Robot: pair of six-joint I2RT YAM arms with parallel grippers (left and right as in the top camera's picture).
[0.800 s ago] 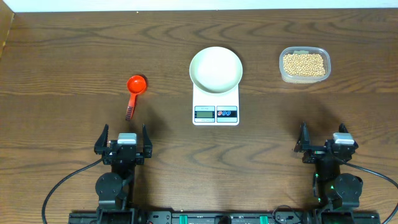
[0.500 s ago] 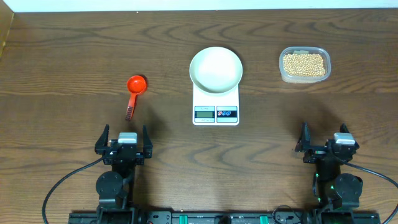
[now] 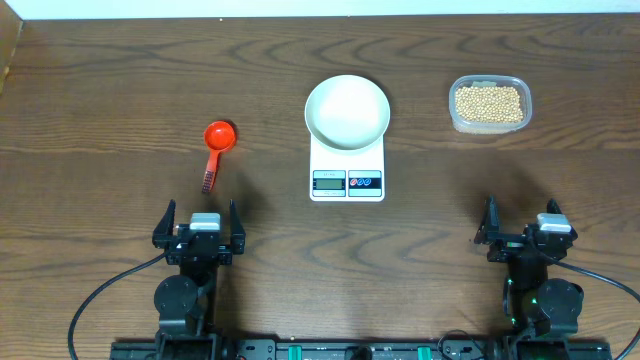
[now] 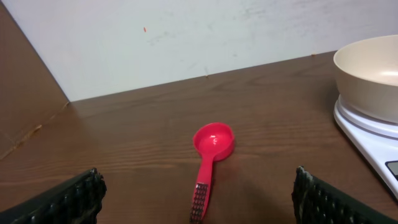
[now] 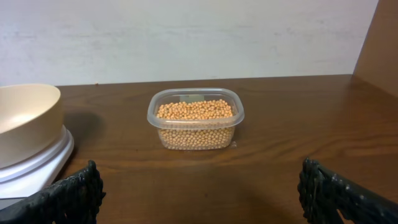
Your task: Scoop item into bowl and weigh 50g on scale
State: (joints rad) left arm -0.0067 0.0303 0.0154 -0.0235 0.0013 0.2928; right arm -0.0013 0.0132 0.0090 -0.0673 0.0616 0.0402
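The job is not started yet. The white bowl (image 3: 347, 111) sits empty on the scale (image 3: 335, 160) in the middle of the table (image 3: 110, 90). All the beans (image 3: 488, 102) are in the clear tub (image 3: 490, 129) at the far right. The red scoop (image 3: 217, 145) lies alone on the left. The left end effector (image 3: 200, 220) and the right end effector (image 3: 521, 222) are both wide open and hold nothing. Scooping, tipping and weighing are all left to do.

Only the overhead view shows the scale's whole screen (image 3: 329, 181), and it is too small to read. The left wrist view shows the scoop up close. The right wrist view shows the tub nearly full.
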